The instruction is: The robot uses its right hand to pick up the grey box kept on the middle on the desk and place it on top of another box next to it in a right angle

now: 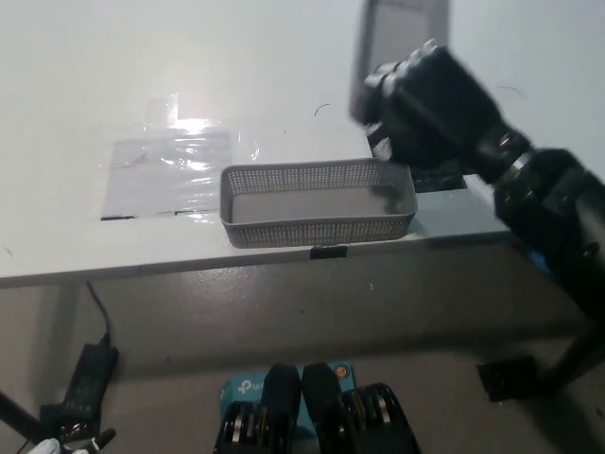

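A grey mesh box lies lengthwise near the desk's front edge. My black right hand is shut on a second grey box, held in the air above and behind the right end of the lying box. The held box is blurred and stands roughly crosswise to the one below. My white left hand just shows at the bottom left corner of the picture.
A shiny clear plastic sheet lies on the white desk to the left of the box. Black tape marks sit right of the box, partly behind my hand. A black power adapter rests on the floor below.
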Controlling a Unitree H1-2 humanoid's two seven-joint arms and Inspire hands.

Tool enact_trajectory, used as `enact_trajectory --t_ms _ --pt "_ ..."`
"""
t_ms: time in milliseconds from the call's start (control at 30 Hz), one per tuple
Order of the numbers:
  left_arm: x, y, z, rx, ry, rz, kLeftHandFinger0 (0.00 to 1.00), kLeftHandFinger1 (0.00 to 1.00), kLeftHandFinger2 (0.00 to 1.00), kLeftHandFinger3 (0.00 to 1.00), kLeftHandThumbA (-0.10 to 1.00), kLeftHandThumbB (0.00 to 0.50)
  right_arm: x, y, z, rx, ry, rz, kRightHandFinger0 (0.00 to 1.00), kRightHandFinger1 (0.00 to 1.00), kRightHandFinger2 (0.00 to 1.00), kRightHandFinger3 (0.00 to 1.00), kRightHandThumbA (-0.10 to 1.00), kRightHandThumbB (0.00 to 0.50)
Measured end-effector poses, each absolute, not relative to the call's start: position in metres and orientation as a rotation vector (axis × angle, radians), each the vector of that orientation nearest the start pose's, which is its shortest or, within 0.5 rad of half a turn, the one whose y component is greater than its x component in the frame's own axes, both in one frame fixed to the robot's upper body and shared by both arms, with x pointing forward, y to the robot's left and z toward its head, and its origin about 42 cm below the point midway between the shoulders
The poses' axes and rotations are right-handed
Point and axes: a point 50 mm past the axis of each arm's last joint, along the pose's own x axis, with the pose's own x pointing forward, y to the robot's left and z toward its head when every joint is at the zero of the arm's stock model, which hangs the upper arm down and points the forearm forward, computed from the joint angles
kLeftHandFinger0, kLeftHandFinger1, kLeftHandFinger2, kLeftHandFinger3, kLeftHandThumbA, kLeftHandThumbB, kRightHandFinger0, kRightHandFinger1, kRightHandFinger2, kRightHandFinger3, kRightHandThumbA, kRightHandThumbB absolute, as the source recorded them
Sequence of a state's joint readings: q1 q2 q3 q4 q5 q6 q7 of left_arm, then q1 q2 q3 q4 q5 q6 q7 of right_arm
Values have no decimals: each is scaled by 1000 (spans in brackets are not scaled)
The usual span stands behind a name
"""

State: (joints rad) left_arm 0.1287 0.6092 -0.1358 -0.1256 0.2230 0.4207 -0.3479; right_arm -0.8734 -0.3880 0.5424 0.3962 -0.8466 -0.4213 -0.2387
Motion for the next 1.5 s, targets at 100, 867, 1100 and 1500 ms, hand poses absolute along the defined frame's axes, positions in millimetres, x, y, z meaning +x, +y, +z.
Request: enact_trajectory --t_ms 100,867,1100,1500 --pt "233 370 102 759 560 -329 1 0 0 56 1000 273 467 -135 292 -1311 -1076 476 0 0 292 238 -100 134" --pt "250 368 112 782 536 -362 36 0 4 132 1000 304 459 -123 257 -1200 -959 663 0 15 281 194 -100 212" --pt "253 368 113 782 530 -364 5 2 28 110 1000 284 461 -127 236 -1204 -880 685 0 12 292 221 -100 208" --pt "254 368 114 784 532 -372 3 10 24 69 1000 304 468 -130 215 -1253 -866 670 0 220 621 603 -100 100"
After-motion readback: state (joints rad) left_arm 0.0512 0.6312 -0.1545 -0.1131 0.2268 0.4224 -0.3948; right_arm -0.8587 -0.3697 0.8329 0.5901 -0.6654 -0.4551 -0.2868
